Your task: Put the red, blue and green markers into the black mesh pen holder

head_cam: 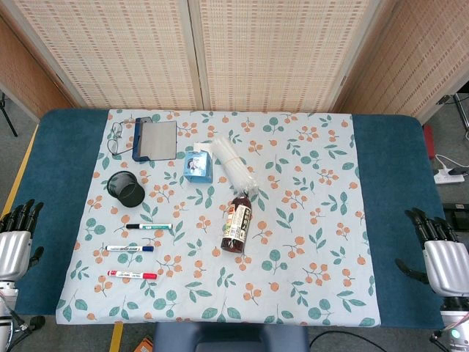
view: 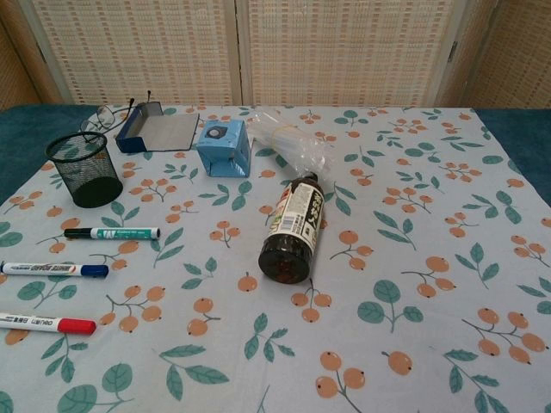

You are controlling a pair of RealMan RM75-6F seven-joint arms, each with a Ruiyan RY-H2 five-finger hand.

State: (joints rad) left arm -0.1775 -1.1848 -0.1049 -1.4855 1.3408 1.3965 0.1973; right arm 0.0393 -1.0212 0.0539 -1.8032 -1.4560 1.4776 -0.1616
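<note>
Three markers lie in a column on the left of the floral cloth: the green marker (head_cam: 149,226) (view: 113,233) farthest back, the blue marker (head_cam: 130,248) (view: 54,269) in the middle, the red marker (head_cam: 133,275) (view: 45,323) nearest the front. The black mesh pen holder (head_cam: 126,190) (view: 84,169) stands upright behind them. My left hand (head_cam: 15,240) hangs at the table's left edge, fingers apart, holding nothing. At the right edge my right hand (head_cam: 438,253) is likewise open and empty. Neither hand shows in the chest view.
A dark bottle (head_cam: 237,221) (view: 292,229) lies on its side mid-table. Behind it are a clear plastic bag (head_cam: 233,162), a small blue box (head_cam: 198,166) (view: 225,146), a blue-edged tray (head_cam: 155,139) and glasses (head_cam: 115,138). The cloth's right half holds nothing.
</note>
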